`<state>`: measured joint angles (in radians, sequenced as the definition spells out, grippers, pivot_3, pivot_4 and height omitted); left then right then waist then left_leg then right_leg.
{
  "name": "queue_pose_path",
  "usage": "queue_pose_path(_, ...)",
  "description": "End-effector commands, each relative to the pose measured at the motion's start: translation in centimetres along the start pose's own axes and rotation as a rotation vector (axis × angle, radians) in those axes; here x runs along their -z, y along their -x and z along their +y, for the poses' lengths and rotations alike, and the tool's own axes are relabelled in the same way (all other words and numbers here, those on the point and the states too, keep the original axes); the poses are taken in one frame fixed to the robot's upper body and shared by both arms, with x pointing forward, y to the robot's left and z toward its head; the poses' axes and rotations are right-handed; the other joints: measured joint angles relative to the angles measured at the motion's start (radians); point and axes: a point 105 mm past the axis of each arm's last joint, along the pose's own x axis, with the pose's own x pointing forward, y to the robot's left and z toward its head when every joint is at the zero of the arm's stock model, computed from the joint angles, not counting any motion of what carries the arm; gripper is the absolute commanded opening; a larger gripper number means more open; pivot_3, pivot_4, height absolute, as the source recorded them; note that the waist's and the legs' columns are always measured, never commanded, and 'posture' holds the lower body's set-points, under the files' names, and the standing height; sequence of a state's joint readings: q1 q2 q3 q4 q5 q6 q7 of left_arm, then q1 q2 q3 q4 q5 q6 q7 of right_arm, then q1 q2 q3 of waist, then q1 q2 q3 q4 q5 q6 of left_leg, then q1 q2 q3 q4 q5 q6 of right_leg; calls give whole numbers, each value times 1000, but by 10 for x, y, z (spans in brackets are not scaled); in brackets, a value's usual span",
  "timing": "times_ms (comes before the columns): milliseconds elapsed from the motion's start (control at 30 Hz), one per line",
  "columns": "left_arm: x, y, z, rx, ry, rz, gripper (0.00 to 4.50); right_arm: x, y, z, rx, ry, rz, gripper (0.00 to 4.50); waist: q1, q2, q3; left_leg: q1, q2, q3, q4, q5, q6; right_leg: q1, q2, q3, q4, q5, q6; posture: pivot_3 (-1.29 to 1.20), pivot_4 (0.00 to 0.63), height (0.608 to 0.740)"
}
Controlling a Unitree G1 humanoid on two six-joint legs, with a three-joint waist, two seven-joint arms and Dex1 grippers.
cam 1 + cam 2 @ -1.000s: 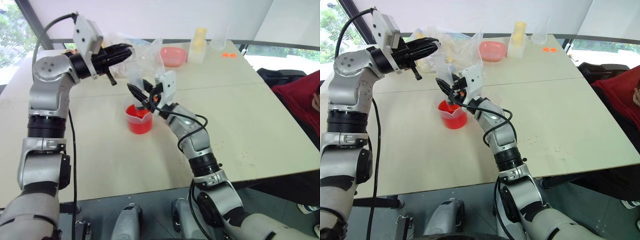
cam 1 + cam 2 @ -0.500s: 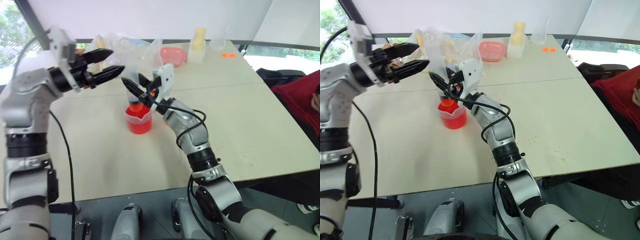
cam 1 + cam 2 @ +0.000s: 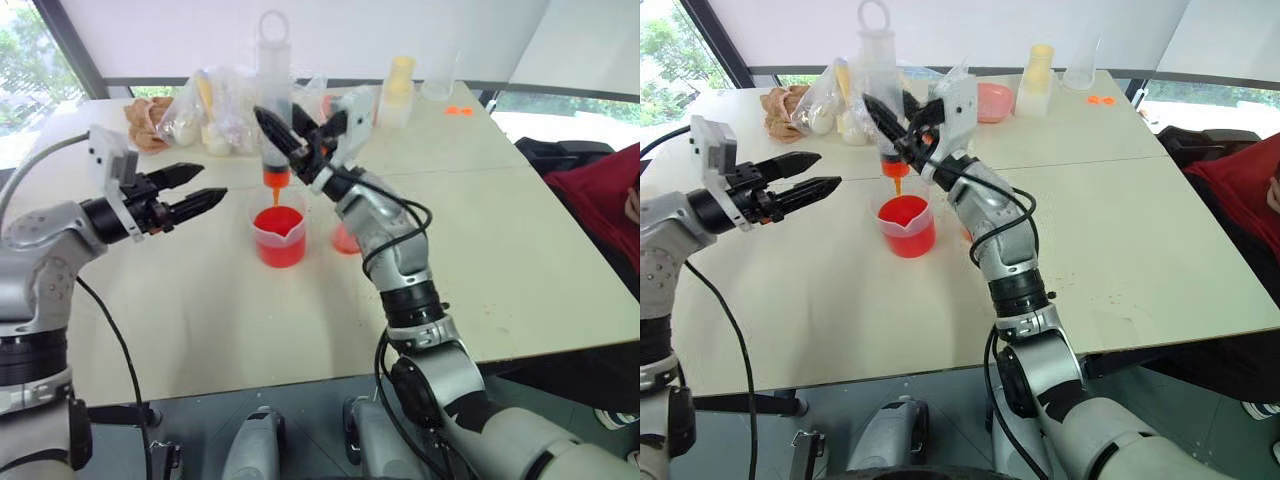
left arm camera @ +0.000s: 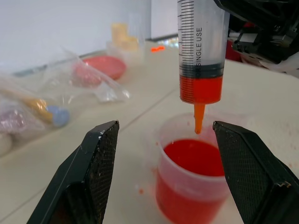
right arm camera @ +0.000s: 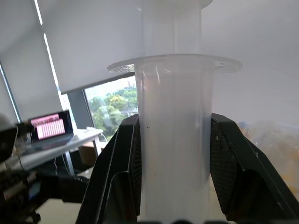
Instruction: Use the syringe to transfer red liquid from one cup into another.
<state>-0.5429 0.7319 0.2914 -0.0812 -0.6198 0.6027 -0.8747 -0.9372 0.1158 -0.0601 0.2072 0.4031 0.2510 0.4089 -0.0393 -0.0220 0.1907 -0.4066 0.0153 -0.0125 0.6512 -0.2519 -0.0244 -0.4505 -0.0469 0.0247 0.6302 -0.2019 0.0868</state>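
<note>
My right gripper [image 3: 281, 124] is shut on the barrel of the syringe [image 3: 272, 95] and holds it upright. The plunger ring points up. Red liquid [image 4: 201, 88] fills the bottom of the barrel, and the orange nozzle hangs just above the spouted cup [image 3: 278, 236], which holds vivid red liquid. My left gripper [image 3: 205, 186] stands open to the left of that cup, level with it, with nothing between its fingers [image 4: 96, 172]. The smaller cup [image 3: 344, 240], pale red, stands to the right, partly behind my right forearm.
Clear bags of small items [image 3: 205, 110] lie at the back left. A pink bowl [image 3: 992, 100], a yellow stack [image 3: 398, 85] and a clear cup [image 3: 437, 75] stand along the far edge. A person in red [image 3: 600, 190] is at the right edge.
My left gripper opened, let go near the syringe's top and swung down and to the left. My right gripper lifted the syringe, so its nozzle came up out of the spouted cup.
</note>
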Motion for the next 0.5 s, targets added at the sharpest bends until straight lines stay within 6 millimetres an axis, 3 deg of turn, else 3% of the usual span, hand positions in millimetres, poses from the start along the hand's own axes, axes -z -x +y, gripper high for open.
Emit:
queue_pose_path(33,-19,-8,4,-20,-86,-54,3362,-57,2,-6,24,22,-147,1384,2,0,0,0,0,0,0,0,0,0,0,0,0,0,0,0,150,740)
queue_pose_path(233,-21,-24,1,60,-83,-64,3362,-73,32,-29,107,183,-117,1384,-3,0,0,0,-1,1,-1,0,0,0,0,0,0,0,0,0,150,740)
queue_pose_path(500,-35,-58,-11,168,-95,-138,3362,-52,57,-46,197,214,-37,1384,-4,0,0,0,0,1,0,0,0,0,1,1,0,0,0,0,150,740)
